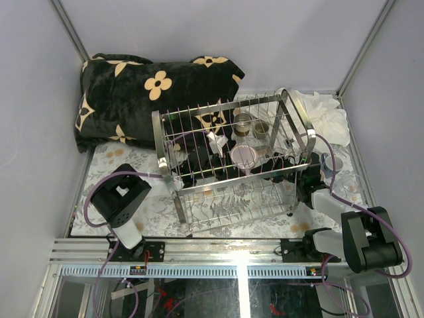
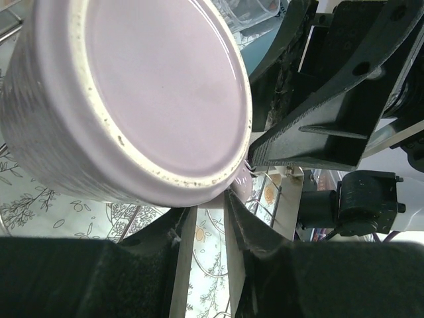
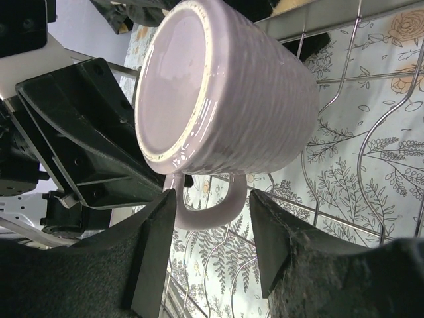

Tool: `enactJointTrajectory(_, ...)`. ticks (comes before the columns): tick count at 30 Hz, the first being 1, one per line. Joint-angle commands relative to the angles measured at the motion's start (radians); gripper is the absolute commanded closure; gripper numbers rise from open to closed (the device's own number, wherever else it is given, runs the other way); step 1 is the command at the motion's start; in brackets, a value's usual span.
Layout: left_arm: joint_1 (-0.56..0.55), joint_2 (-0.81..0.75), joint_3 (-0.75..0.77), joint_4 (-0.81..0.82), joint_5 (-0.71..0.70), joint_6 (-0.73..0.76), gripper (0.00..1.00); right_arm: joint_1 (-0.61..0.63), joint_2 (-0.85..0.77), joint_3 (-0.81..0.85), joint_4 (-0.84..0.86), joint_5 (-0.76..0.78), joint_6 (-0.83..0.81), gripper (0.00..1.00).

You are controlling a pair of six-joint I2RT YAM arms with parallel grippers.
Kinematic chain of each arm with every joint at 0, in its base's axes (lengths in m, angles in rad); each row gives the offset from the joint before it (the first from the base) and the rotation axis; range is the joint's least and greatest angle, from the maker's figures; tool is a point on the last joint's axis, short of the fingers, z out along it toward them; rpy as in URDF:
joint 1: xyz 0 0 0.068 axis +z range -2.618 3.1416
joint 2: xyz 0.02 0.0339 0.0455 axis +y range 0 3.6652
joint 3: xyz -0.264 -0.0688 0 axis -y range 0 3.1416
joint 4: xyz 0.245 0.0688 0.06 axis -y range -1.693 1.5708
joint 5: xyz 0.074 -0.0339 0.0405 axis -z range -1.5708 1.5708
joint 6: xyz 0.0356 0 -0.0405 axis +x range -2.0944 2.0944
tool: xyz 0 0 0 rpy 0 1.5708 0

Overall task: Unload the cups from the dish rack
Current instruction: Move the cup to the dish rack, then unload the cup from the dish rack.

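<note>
Looking from above, the pink-mauve mug (image 1: 243, 158) sits upside down on the lower tier of the dish rack (image 1: 165, 142). Both arms reach in among the wires, and 2 more cups (image 1: 244, 122) stand just behind it. The risk here is crowding: a lift could catch a tine, jolt the rack on the bench (image 1: 109, 156) or knock those neighbours. The mug shows as a pale round base, small against the tall chrome frame.

From the left wrist, the left hand (image 2: 211, 211) is all but closed, with only a thin slit between its pads and nothing showing in that slit. It sits right under the rim of the mug's base. If the 2 hands move at once they could collide, since the right one's black body is just beside the mug. The base is glossy lilac inside an unglazed, speckled cream ring, so it likely slides easily.

From the right wrist, the right hand (image 3: 212, 195) stands about half spread with the mug's handle between its pads, close on both sides. Whether they pinch it I cannot tell. A hold on the loop alone may let the mug swing or twist out, or snag the wires. The wall is ribbed and shiny, the handle thick and smooth.
</note>
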Motion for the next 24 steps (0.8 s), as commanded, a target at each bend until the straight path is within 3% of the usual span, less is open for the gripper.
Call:
enactJointTrajectory(1,-0.007,0.027,0.055,0.027,0.001,0.009,0.78,0.037,-0.018,-0.012,0.083,-0.046,-0.011,0.45)
enactJointTrajectory(15,-0.007,0.073,0.106,0.026,0.012,0.002,0.78,0.039,0.019,0.0,0.106,-0.071,-0.008,0.45)
enactJointTrajectory(24,-0.003,-0.021,0.049,-0.006,-0.004,0.036,0.78,0.039,0.016,0.02,0.019,-0.005,-0.047,0.49)
